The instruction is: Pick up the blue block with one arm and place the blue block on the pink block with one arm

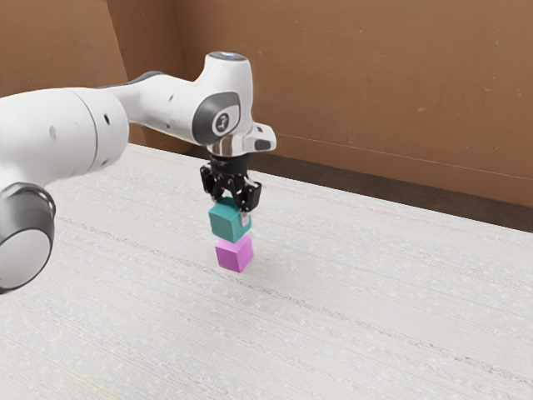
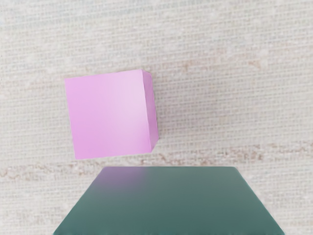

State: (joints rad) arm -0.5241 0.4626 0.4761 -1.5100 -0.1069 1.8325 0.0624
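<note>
Arm (image 1: 150, 100) extended, bent downward; hand (image 1: 232, 208) vertical, fingers (image 1: 250, 197) clamping teal block (image 1: 223, 223).

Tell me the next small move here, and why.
Probably ease the gripper sideways toward the pink block. It is shut on the blue block, which is not yet over the pink block in the wrist view, so lining it up before lowering it seems safest.

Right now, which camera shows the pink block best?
The wrist view: the pink block shows its whole top and one side from above. The exterior view shows it from the side, lower in the picture than the teal block that the tool holds.
</note>
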